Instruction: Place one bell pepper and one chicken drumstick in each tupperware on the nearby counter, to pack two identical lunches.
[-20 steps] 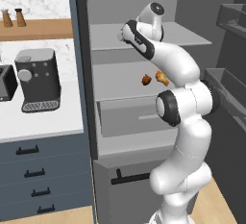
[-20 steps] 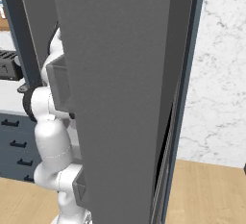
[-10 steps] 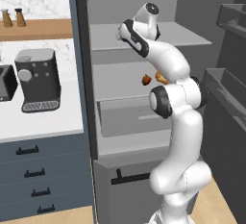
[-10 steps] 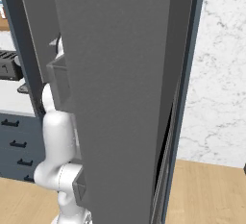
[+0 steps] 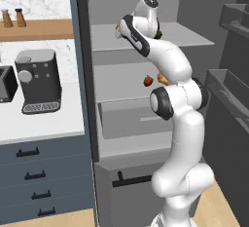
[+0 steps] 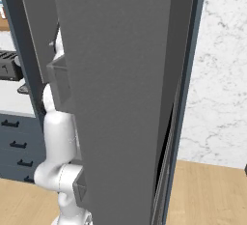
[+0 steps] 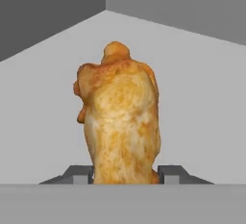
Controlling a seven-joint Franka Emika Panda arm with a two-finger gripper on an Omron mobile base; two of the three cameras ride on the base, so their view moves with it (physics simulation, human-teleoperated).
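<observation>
The fingers [image 7: 168, 172] have just closed from spread and now pinch a drumstick [image 7: 121, 122] on the fridge shelf [image 5: 185, 38]; transfer to a tupperware can begin.

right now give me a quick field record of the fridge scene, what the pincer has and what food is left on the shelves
pincer: shut on the chicken drumstick, fingertips either side of its base
pincer location: at the upper fridge shelf, on the end of the arm
middle shelf: one bell pepper beside a second drumstick
counter: coffee machine standing on it
fridge door: open
</observation>
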